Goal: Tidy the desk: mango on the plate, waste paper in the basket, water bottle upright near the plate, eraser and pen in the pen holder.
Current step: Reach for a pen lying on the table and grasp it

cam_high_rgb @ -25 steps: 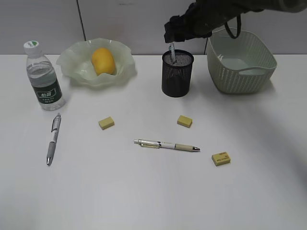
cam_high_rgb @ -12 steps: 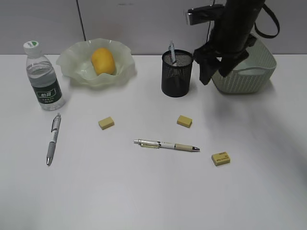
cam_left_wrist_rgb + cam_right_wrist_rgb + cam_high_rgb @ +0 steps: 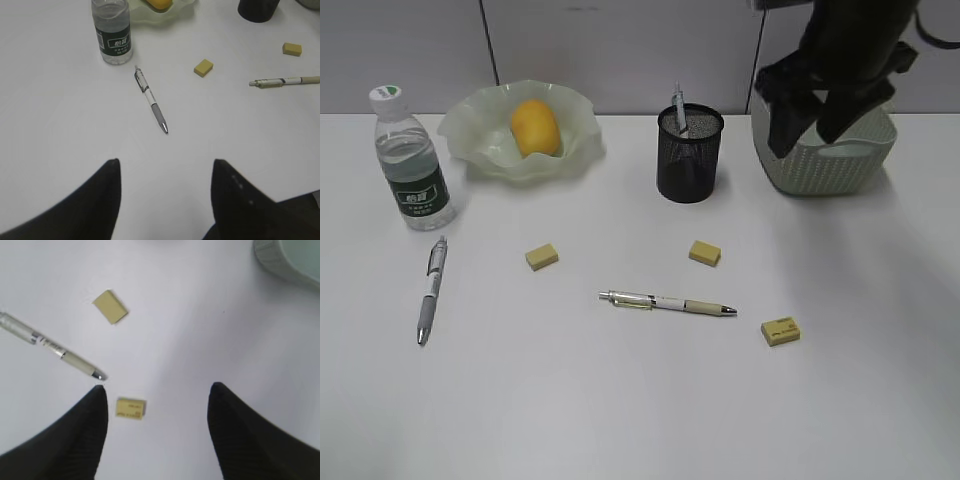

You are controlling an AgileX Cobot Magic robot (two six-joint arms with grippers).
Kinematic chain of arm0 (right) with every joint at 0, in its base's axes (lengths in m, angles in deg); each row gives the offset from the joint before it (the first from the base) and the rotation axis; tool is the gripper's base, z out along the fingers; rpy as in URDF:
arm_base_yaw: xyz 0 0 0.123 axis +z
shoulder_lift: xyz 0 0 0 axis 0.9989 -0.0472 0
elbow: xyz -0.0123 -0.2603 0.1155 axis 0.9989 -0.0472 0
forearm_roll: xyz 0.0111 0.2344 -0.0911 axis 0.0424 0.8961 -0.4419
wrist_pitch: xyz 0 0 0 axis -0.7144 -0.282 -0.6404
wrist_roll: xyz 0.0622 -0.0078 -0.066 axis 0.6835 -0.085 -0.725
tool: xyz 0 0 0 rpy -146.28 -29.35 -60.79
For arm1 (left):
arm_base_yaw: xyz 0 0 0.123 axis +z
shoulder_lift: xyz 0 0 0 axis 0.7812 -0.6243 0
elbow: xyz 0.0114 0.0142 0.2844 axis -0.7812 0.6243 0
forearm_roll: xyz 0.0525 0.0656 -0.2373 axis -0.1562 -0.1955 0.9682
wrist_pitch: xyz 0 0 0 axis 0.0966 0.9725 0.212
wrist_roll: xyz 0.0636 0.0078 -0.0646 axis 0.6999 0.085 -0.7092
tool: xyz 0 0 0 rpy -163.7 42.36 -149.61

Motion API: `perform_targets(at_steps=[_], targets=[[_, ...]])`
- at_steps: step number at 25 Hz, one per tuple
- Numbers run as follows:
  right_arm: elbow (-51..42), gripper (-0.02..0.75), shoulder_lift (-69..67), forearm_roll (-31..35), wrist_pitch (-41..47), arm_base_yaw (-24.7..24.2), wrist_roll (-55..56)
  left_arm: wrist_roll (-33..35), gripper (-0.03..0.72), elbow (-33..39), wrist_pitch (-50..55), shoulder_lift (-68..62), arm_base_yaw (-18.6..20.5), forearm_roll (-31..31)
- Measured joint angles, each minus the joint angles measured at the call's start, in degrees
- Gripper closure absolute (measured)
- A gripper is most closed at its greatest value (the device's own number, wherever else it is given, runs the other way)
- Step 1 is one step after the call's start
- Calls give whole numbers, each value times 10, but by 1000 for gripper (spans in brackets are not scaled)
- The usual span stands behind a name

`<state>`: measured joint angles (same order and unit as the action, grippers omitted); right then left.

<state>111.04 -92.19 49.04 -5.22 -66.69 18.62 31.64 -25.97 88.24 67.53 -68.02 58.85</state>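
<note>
Right gripper (image 3: 155,390), its jaws apart and empty, hangs above an eraser (image 3: 131,408) beside a pen (image 3: 50,347).

Right arm (image 3: 840,60): matte black housing throughout, bulky and angular at the wrist, blurred in the exterior view. A dark looped cable (image 3: 930,35) runs off its upper right side. Right gripper (image 3: 157,432): two broad black fingers (image 3: 75,440) tapering to rounded tips, with fine ribbing on the surface. Left gripper (image 3: 165,200): same black tapered fingers (image 3: 95,205); faint pale specks on the right finger, possibly screws or wear. No labels or markings legible.
</note>
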Motion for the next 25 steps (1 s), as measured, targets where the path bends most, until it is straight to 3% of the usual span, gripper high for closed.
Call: perform_targets(at_steps=[11, 25], targets=[[-260, 240, 332, 0, 2, 0, 16, 0, 253, 0, 0, 0, 0, 0], [-469, 241, 706, -23, -5, 0, 28, 0, 253, 0, 0, 0, 0, 0]])
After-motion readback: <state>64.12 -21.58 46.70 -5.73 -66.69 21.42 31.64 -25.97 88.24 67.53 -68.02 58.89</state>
